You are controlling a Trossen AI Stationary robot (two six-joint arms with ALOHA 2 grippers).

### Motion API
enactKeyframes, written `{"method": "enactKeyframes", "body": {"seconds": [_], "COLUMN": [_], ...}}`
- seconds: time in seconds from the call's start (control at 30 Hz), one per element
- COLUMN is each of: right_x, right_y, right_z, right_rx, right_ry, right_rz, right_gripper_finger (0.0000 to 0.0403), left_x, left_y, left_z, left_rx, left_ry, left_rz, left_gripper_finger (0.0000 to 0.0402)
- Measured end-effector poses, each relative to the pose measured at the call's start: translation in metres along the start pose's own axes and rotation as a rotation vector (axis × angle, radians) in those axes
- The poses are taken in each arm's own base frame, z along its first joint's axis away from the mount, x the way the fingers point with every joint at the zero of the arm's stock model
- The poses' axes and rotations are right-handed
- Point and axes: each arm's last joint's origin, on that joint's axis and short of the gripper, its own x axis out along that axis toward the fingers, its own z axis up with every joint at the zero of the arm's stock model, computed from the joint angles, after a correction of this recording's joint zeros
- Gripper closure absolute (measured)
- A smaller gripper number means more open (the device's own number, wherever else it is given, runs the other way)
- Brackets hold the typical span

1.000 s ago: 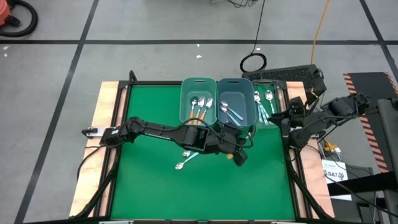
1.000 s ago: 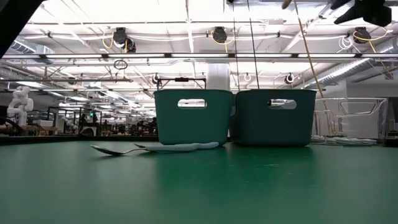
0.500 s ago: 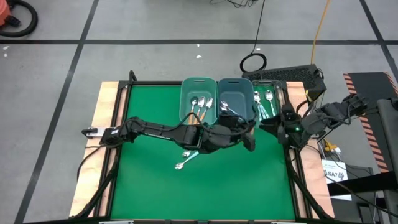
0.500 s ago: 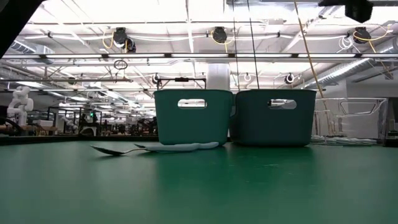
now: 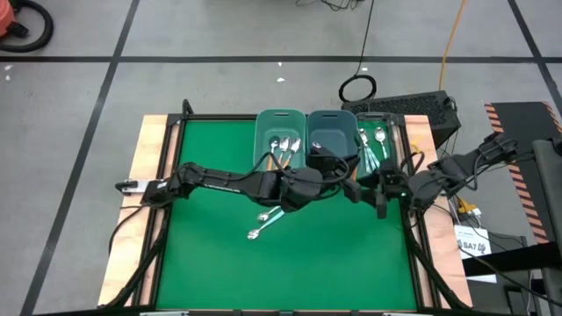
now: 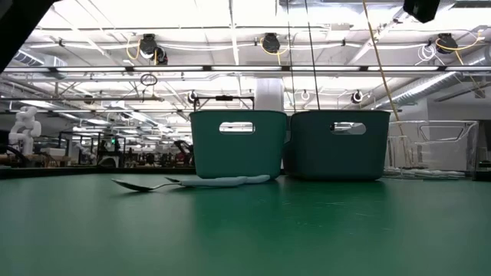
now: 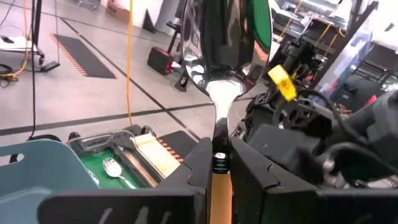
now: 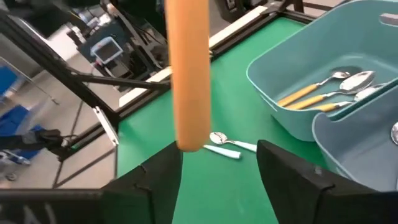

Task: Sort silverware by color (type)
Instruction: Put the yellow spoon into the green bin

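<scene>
My left arm lies stretched across the green mat from the left edge toward the middle, ending just in front of the two bins. The left gripper is pinching an orange-handled spoon — fingers tight against the orange handle on both sides, shiny bowl pointing away from the wrist.

My right arm comes in from the right edge, elbow off the table. The right gripper sits just beside the left one, its fingers about half open with the orange handle hanging between them; the two fingers do not touch it.

Surface: a green mat on a table with light wooden edges. Left teal bin holds orange-handled spoons; the darker bin touches it on the right. Beyond that, a tray with green-handled spoons. Two spoons lie loose on the mat — a light blue-handled one and another near it.

Room: open lab hall, bright ceiling strips, hanging cables, grey tiled floor with dark lines, and a small white humanoid robot far off.
</scene>
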Motion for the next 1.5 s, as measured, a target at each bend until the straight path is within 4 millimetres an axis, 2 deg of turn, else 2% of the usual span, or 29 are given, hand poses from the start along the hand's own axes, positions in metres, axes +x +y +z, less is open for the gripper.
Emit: {"method": "enactKeyframes", "body": {"seconds": [0.17,0.33,0.53,0.8,1.03,1.2,1.33,1.5], "right_x": [0.01,0.013,0.013,0.013,0.009,0.0,-0.008,-0.016], "right_y": [0.006,0.007,0.006,0.006,0.005,0.001,-0.002,-0.008], "right_z": [-0.002,-0.001,-0.001,-0.001,0.0,0.004,0.006,0.005], "right_rx": [0.004,0.012,0.013,-0.018,0.012,0.062,0.084,0.086], "right_ry": [-0.003,-0.062,-0.076,-0.069,-0.06,-0.061,-0.05,-0.018], "right_rz": [-0.007,-0.06,-0.074,-0.069,-0.049,-0.01,0.018,0.032], "right_gripper_finger": [0.0186,0.0194,0.0245,0.0376,0.0378,0.0379,0.0379,0.0379], "left_x": [0.001,0.002,0.002,0.003,0.005,0.002,-0.001,-0.004], "left_y": [0.001,0.001,0.001,0.003,0.008,0.007,0.004,0.0], "left_z": [0.0,0.0,-0.001,-0.003,-0.008,-0.012,-0.013,-0.013], "left_rx": [0.021,0.036,0.072,0.081,0.024,0.006,-0.019,-0.052], "left_ry": [0.006,0.022,0.043,0.063,0.123,0.146,0.155,0.137], "left_rz": [-0.006,-0.033,-0.055,-0.05,-0.033,-0.025,-0.042,-0.048], "left_gripper_finger": [0.0362,0.0361,0.0361,0.0362,0.0366,0.0362,0.033,0.0243]}}
